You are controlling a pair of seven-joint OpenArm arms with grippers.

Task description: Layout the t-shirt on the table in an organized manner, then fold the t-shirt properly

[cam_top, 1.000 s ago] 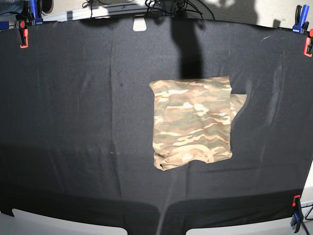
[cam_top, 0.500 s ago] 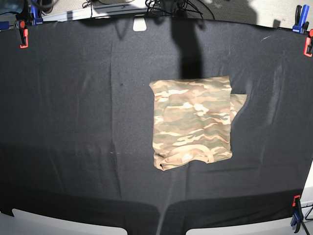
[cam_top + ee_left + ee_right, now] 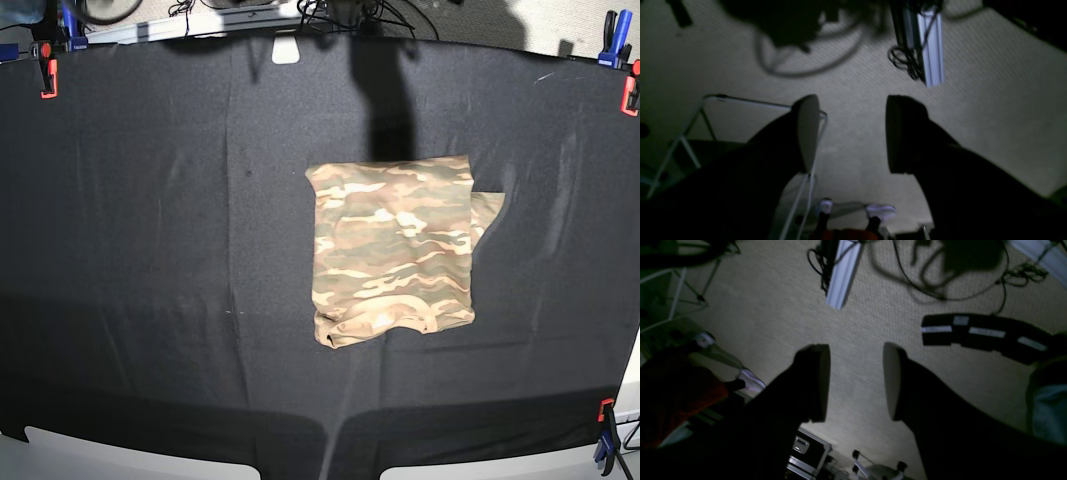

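The camouflage t-shirt (image 3: 395, 250) lies folded into a rough rectangle on the black table (image 3: 150, 250), a little right of centre in the base view, with a flap sticking out at its right edge. Neither arm shows in the base view. In the left wrist view my left gripper (image 3: 848, 133) is open, nothing between its fingers, with beige carpet behind it. In the right wrist view my right gripper (image 3: 857, 381) is also open and empty, likewise over carpet. The t-shirt and table do not show in either wrist view.
Red and blue clamps (image 3: 47, 75) hold the cloth at the table's corners, another clamp (image 3: 606, 420) at the near right. Cables (image 3: 923, 276), an aluminium rail (image 3: 930, 50), a black case (image 3: 983, 335) and a person's shoes (image 3: 880, 211) lie on the floor.
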